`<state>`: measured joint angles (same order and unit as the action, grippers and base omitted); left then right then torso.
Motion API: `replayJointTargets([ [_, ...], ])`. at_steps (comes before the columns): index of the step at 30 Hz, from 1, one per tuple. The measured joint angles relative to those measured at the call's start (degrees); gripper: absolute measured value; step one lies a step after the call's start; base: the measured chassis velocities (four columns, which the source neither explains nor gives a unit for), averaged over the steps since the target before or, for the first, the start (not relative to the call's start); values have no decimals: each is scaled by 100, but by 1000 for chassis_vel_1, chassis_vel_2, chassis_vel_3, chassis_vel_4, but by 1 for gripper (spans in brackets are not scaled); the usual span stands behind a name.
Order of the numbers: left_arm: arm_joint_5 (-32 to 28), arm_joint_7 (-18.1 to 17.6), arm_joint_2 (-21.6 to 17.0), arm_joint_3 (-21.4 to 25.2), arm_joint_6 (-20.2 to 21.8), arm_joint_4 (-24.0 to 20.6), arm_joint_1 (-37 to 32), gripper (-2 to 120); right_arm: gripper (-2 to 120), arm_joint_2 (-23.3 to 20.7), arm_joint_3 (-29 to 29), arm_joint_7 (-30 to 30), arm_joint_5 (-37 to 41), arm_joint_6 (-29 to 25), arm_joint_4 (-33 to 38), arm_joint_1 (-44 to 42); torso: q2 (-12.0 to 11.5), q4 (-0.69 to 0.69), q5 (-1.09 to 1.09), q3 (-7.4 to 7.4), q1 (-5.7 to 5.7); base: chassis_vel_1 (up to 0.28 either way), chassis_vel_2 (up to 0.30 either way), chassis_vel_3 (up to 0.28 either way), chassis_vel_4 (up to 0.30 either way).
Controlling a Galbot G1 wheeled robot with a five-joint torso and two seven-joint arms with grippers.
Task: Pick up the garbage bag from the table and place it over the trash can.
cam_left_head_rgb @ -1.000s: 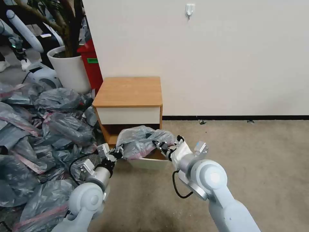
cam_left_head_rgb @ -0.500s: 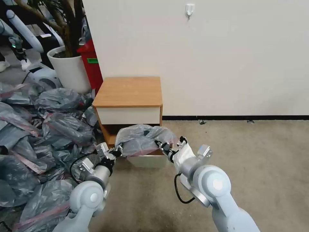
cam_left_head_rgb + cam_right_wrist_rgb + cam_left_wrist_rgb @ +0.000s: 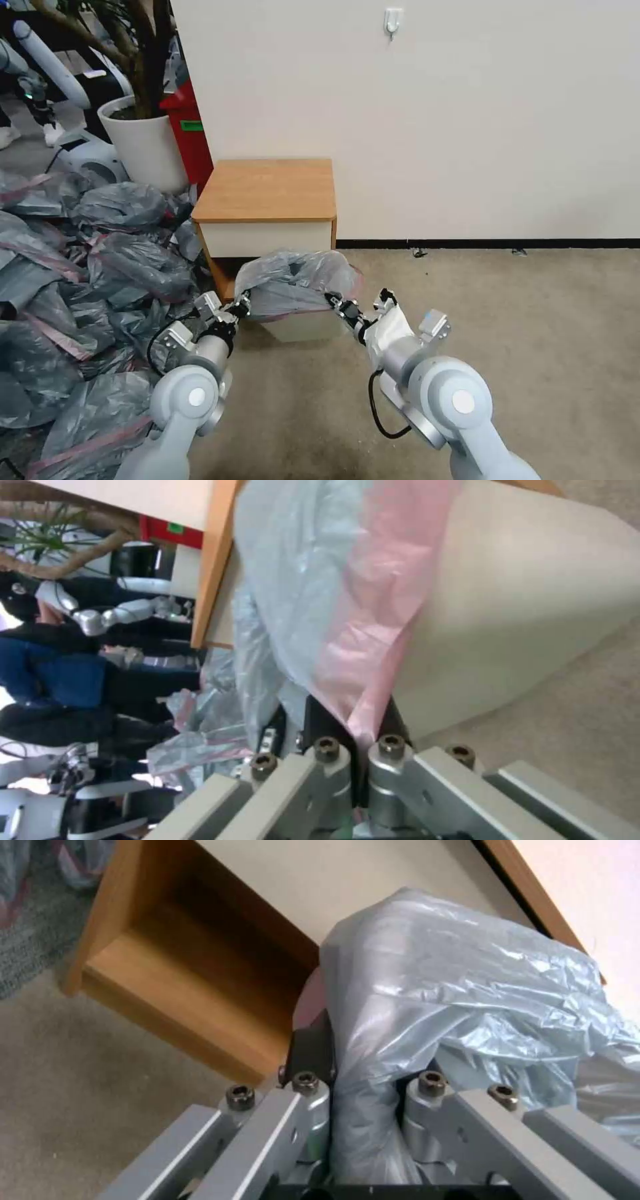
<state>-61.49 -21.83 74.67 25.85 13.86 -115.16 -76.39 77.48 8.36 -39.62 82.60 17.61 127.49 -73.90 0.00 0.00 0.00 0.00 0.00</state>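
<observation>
The grey garbage bag [image 3: 293,283] with its pink band is stretched over the top of the cream-white trash can [image 3: 303,328], which stands on the floor in front of the wooden table [image 3: 267,190]. My left gripper [image 3: 241,307] is shut on the bag's left edge. My right gripper [image 3: 333,301] is shut on the pink rim at the right. The left wrist view has crinkled bag plastic [image 3: 433,1005] pinched between the fingers. In the right wrist view the pink band [image 3: 373,645] is clamped beside the can's wall [image 3: 533,610].
A large heap of grey bags [image 3: 80,280] covers the floor to the left. A white planter [image 3: 143,143] and a red bin [image 3: 190,130] stand behind it by the wall. Open carpet [image 3: 507,313] lies to the right.
Both grippers have moved a little, pulling the bag over the trash can. The bag now covers more of the can's top.
</observation>
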Motion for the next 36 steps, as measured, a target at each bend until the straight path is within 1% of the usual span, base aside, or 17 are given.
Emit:
replayJointTargets([
  [6,-134,-76,17,17,8,-53,-13,10,0,12,-3,85,-175,-61,-156,-105,0,0,0,0,0,0,0,0,0],
  [15,-419,-133,-6,113,303,-247,-165,10,0,-32,-42,261,-567,-212,-795,37,0,1,0,0,0,0,0,0,0],
  [22,-489,-133,-14,130,380,-281,-233,10,0,-51,-85,350,-776,-255,-1029,44,0,1,0,0,0,0,0,0,0],
  [25,-507,-132,-19,130,488,-290,-258,10,0,-65,-110,425,-986,-293,-1206,76,0,0,0,0,0,0,0,0,0],
  [32,-511,-130,-49,130,618,-296,-281,10,0,-132,-141,578,-1330,-376,-1316,69,0,0,0,0,0,0,0,0,0],
  [33,-504,-128,-79,146,630,-279,-280,10,3,-168,-143,598,-1393,-403,-1318,45,0,0,0,0,0,0,0,0,0],
  [36,-504,-128,-150,160,629,-227,-250,10,5,-220,-176,676,-1560,-483,-1290,-7,0,0,0,0,0,0,0,0,0],
])
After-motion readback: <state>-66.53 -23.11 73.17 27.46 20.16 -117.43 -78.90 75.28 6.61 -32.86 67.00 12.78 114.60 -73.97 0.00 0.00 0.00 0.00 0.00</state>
